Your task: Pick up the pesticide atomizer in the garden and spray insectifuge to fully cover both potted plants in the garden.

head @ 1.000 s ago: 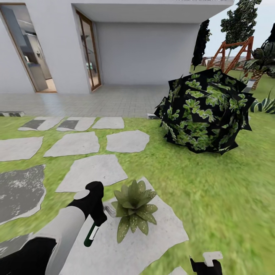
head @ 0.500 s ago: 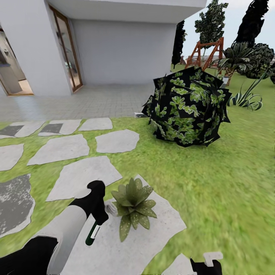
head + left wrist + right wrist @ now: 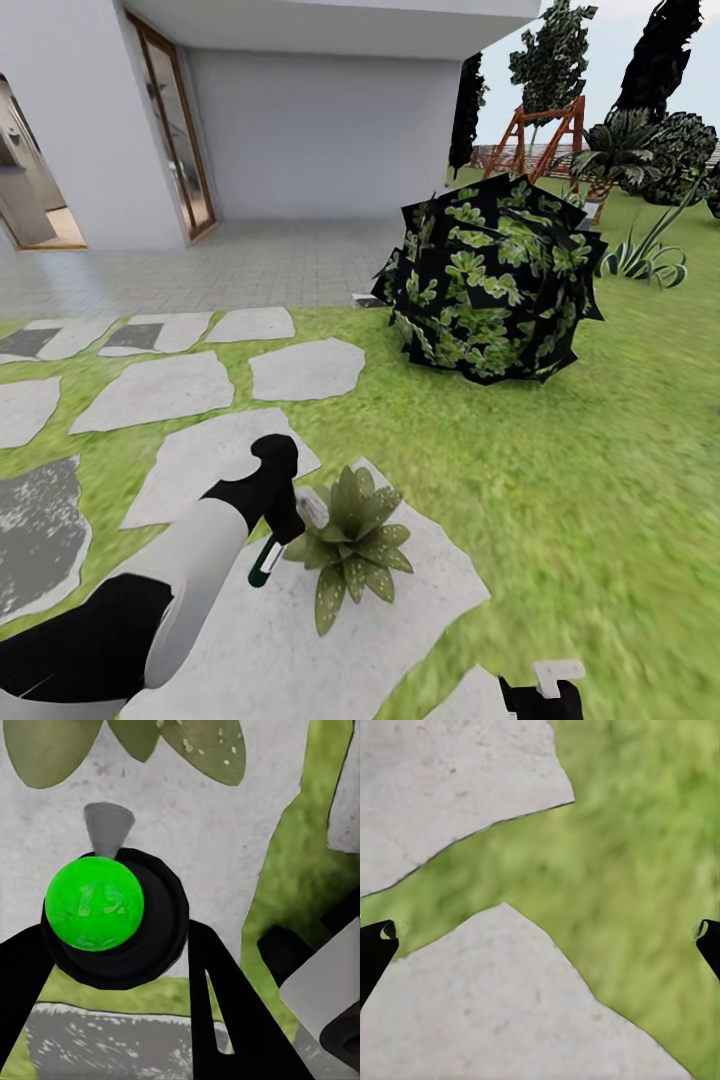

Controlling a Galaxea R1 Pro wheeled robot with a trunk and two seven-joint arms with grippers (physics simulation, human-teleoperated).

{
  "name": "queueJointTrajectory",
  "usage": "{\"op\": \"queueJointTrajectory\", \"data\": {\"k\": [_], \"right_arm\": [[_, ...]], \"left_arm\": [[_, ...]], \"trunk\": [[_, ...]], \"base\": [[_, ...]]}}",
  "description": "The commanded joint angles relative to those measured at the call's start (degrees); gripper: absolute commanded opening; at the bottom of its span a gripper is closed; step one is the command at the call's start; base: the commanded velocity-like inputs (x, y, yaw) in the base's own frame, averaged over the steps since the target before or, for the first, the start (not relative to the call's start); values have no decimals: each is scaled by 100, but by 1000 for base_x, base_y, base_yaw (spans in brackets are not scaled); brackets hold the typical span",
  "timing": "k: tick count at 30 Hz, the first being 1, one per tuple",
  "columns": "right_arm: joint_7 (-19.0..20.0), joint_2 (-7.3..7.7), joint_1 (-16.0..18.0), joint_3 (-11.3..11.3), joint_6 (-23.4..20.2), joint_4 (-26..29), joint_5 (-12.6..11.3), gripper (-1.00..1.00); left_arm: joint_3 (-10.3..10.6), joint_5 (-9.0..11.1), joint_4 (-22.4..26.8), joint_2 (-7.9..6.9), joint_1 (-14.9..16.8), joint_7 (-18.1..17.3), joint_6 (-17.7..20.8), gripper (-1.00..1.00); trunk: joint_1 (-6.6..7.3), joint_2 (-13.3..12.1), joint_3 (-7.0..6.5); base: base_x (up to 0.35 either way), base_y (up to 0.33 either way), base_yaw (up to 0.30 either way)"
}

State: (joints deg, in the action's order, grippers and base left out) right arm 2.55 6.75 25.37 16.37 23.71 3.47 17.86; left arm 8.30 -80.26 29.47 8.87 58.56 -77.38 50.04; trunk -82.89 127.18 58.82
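One potted plant, a rosette of speckled green leaves, stands on a pale stepping slab in the garden lawn; the second one is out of view. My left gripper is shut on the pesticide atomizer, a green bottle with a white band. Its grey nozzle sits right at the plant's left leaves. In the left wrist view the atomizer is seen end-on between my black fingers, with the leaves just beyond. My right gripper hangs open over slab and grass, low at the head view's edge.
A big dark-leaved bush stands on the lawn ahead to the right. More stepping slabs lead left toward the tiled terrace and the house's glass door. A palm and a wooden frame stand far right.
The head view swung right a second ago, then held. Since half a second ago my left arm has moved forward with the atomizer, bringing its nozzle up against the plant.
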Motion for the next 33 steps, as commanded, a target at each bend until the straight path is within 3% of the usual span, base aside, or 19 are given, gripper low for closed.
{"op": "queueJointTrajectory", "data": {"k": [1, 10, 22, 33], "right_arm": [[27, 1, 3, 50, 20, -4, 26, 100], [27, 2, 3, 50, 20, 13, 25, 100], [27, -5, 3, 50, 20, 12, 25, 100], [27, -11, 3, 50, 15, 5, 25, 100]], "left_arm": [[12, -44, -1, 1, -9, -58, 57, -100], [10, -53, -55, -4, -46, -52, 59, -100], [19, -41, -58, 1, -49, -58, 31, -100], [18, -43, -56, 17, -20, -58, 58, -100]], "trunk": [[0, 2, 5], [0, 2, 5], [0, 2, 5], [0, 2, 5]], "base": [[193, 66, 0], [234, 202, 0], [13, 17, -254], [104, 169, -26]]}}
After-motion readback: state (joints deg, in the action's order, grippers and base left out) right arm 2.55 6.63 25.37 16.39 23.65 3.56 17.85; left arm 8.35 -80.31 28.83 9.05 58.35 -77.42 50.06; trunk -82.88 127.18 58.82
